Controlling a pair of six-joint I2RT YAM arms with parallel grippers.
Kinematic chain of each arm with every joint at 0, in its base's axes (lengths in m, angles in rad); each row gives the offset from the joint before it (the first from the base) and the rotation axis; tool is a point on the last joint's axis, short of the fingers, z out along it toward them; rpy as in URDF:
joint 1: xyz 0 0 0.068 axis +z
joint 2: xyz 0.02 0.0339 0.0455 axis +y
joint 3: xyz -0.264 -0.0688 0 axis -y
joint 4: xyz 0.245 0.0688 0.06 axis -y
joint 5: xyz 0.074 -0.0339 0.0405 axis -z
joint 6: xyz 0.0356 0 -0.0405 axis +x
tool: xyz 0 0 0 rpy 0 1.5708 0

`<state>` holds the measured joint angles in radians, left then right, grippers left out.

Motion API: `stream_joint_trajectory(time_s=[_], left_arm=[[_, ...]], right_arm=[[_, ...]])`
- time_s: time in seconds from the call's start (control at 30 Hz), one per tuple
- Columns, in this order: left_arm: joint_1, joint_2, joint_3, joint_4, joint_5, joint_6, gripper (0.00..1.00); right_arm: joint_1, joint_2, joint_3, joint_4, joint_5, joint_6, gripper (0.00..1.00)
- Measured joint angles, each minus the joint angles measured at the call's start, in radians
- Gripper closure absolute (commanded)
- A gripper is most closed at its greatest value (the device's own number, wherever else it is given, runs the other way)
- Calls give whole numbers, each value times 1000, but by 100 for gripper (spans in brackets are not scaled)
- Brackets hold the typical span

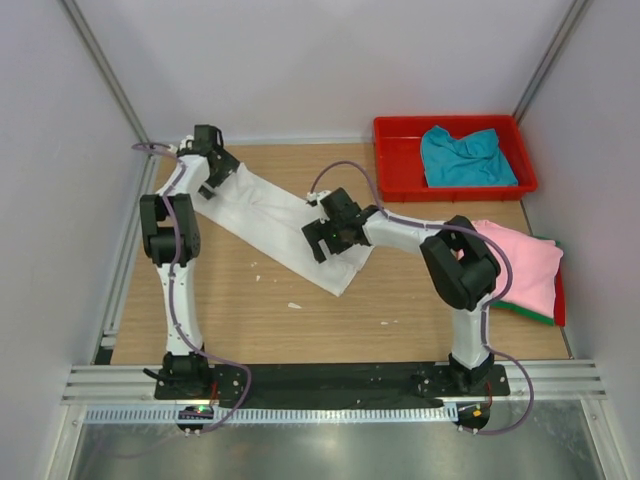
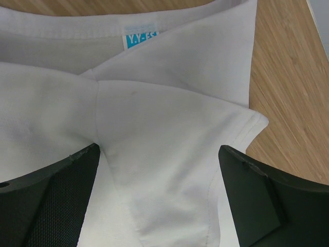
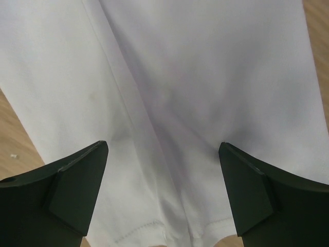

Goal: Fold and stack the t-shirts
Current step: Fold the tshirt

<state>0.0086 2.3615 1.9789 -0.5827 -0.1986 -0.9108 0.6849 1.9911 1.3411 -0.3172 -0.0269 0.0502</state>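
White shirt lies flat on the table, a long folded strip running diagonally from far left toward centre.

Left gripper is over the strip's far-left end. In the left wrist view, left gripper has its fingers spread wide. A folded sleeve of the white shirt lies between and under them, nothing pinched. The collar with a blue label is just beyond.

Right gripper is over the near end. In the right wrist view, right gripper has its fingers also parted, with white shirt spanning the gap and the hem seam at the bottom edge. Cannot tell whether either gripper's tips touch the cloth.

Count:
- Shirts: four.
- Teal shirt: one, crumpled in the red tray at far right.
- Pink shirt: one, folded at the right edge, on top of the green shirt.

Hard to make out:
- The green shirt shows only as a sliver.
- A red strip shows beside the pile, and what it is is unclear.
- The right arm covers part of the pink shirt.
- The label text is unreadable.
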Motion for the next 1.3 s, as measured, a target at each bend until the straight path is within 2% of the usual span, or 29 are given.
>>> stream_joint_trajectory(time_s=[0.2, 0.47, 0.67, 0.87, 1.17, 1.3], left_arm=[[-48, 62, 97, 1, 14, 95, 0], [-136, 121, 184, 23, 61, 220, 0], [-187, 127, 194, 35, 117, 259, 0], [-242, 129, 194, 53, 163, 270, 0], [-296, 126, 178, 80, 179, 309, 0], [-296, 114, 167, 76, 204, 331, 0]], right_arm=[[31, -108, -142, 31, -34, 190, 4], [144, -193, -285, 159, -37, 370, 5], [258, -184, -261, 127, -1, 423, 6], [388, -180, -255, 114, -36, 425, 6], [402, -207, -277, 89, -119, 505, 5], [409, -222, -267, 6, -151, 541, 3]])
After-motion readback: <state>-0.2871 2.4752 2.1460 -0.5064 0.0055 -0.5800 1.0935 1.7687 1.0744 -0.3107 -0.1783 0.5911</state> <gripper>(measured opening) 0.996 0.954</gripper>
